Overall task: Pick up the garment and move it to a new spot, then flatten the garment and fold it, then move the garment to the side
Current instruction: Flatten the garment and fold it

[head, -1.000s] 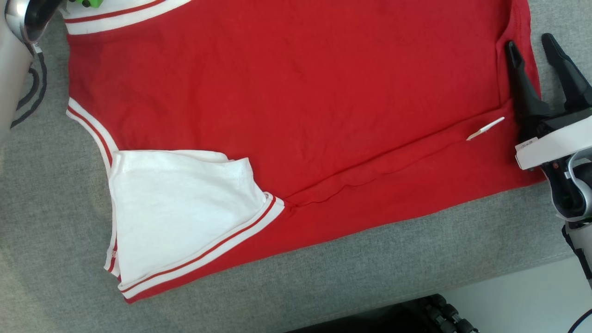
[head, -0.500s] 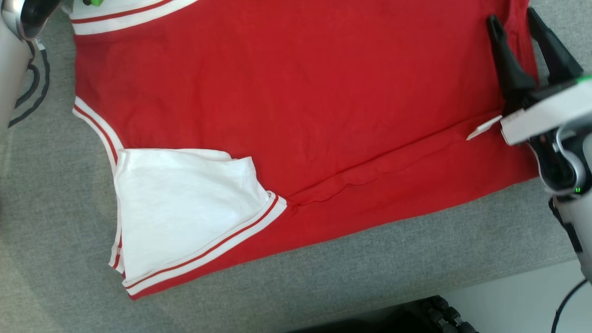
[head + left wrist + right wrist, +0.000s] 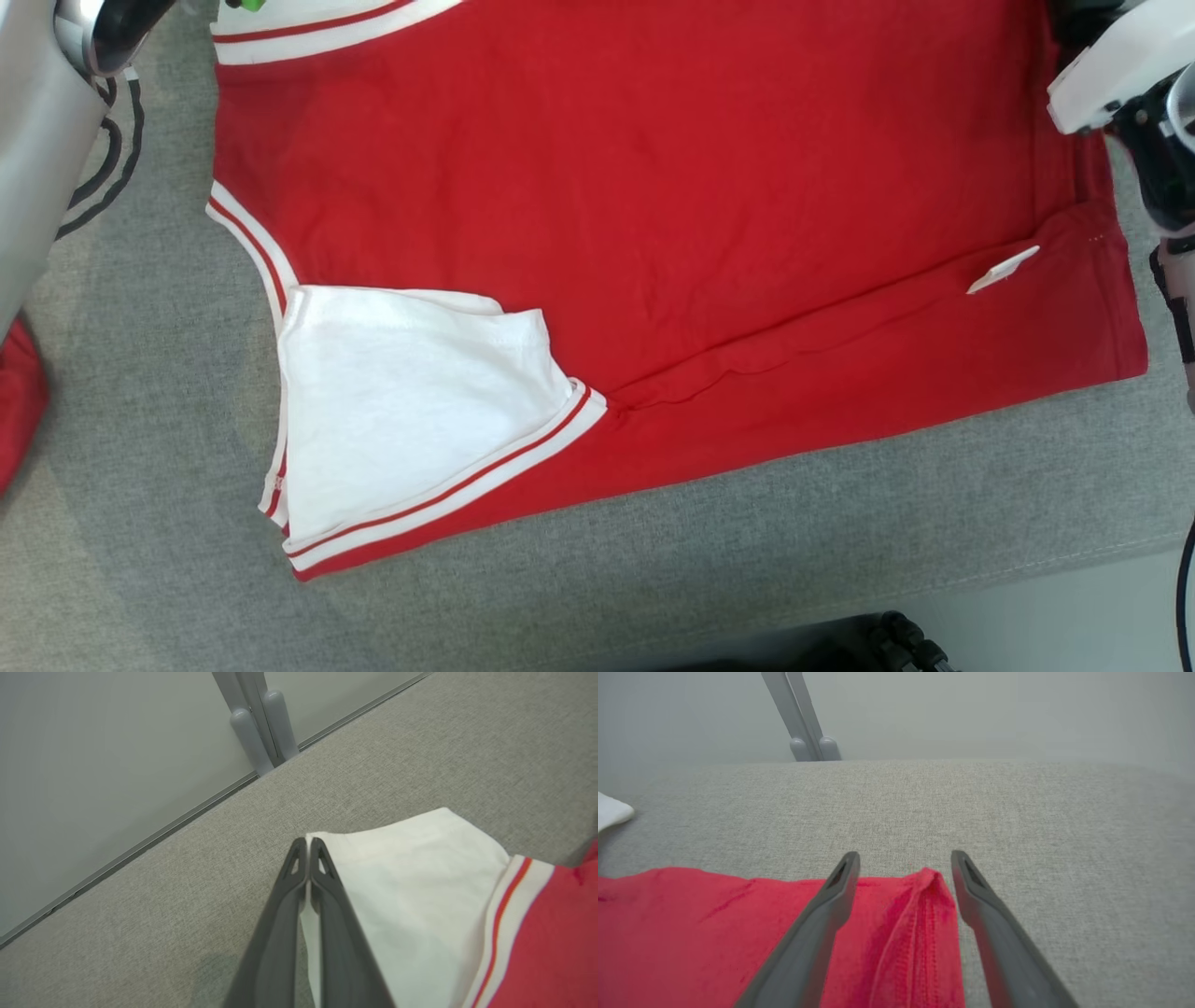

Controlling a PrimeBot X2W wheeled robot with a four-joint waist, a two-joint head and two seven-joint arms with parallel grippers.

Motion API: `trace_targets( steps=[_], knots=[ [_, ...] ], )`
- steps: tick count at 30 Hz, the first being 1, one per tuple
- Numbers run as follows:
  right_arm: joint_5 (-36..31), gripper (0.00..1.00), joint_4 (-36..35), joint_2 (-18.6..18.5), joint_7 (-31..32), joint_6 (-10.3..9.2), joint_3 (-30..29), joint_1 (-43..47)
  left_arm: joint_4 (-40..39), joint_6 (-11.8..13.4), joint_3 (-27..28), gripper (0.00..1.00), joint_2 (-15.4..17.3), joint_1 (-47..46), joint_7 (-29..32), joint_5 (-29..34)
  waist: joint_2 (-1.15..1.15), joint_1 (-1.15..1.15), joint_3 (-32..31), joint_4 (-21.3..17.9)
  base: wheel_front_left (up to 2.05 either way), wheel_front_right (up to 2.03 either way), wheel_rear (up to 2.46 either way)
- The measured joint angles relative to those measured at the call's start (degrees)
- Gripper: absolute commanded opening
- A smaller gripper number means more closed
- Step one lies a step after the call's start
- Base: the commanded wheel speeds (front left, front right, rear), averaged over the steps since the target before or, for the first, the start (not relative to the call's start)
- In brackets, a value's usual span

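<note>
— Where the garment [image 3: 653,187] lies spread flat over the grey table [image 3: 747,579], is there room left around it?
— Plenty. There's bare table below its lower edge in the head view, and more beyond the far hem.
— And the claws?
— The left claw [image 3: 308,843] is pinched together on the white sleeve [image 3: 411,882], right at its corner edge. The right claw [image 3: 903,858] stands apart, straddling the red hem's corner.

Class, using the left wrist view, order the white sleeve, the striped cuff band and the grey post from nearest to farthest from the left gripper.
1. white sleeve, at the tips of the left gripper.
2. striped cuff band, further right.
3. grey post, far back, at the top.
</note>
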Motion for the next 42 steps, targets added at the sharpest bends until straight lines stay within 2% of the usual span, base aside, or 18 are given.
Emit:
trace_targets(
  steps=[8,17,24,36,37,40,42],
  knots=[
    [-1.42,1.00,-3.26,5.68,6.44,0.03,-2.46,2.37,-1.99,0.55,-0.31,0.00,1.63,0.68,1.15,-0.40,0.00,0.00,-1.69,-0.69,0.00,0.00,0.00],
    [-1.13,1.00,-4.08,7.92,12.15,0.02,-7.98,3.60,-3.68,1.13,-0.79,0.00,2.15,1.45,2.22,-0.54,0.00,0.00,-1.75,-0.49,0.00,0.00,0.00],
    [-2.01,1.00,0.09,9.15,15.91,0.01,-10.39,1.32,-4.30,1.31,-1.08,0.00,2.13,1.65,2.27,-0.81,0.00,0.00,-1.77,-0.02,0.00,0.00,0.00],
    [-4.75,1.00,9.51,10.07,16.07,0.01,-12.01,-6.28,-4.68,1.31,-1.64,0.00,1.86,1.65,2.02,-0.91,0.00,0.00,-1.40,1.43,0.00,0.00,0.00],
    [-4.75,0.96,9.91,10.15,16.02,0.01,-12.01,-6.52,-4.71,1.31,-1.66,0.00,1.81,1.65,2.01,-0.94,0.00,0.00,-1.36,1.49,0.00,0.00,0.00],
    [-4.82,0.73,11.23,10.14,15.83,0.01,-12.00,-7.36,-4.77,1.32,-1.72,0.00,1.72,1.65,1.94,-0.99,0.00,0.00,-1.21,1.64,0.00,0.00,0.00],
    [-4.85,0.73,11.95,10.04,15.49,0.01,-12.14,-7.88,-4.75,1.32,-1.78,0.00,1.71,1.65,1.92,-0.99,0.00,0.00,-1.15,1.69,0.00,0.00,0.00]
  ],
)
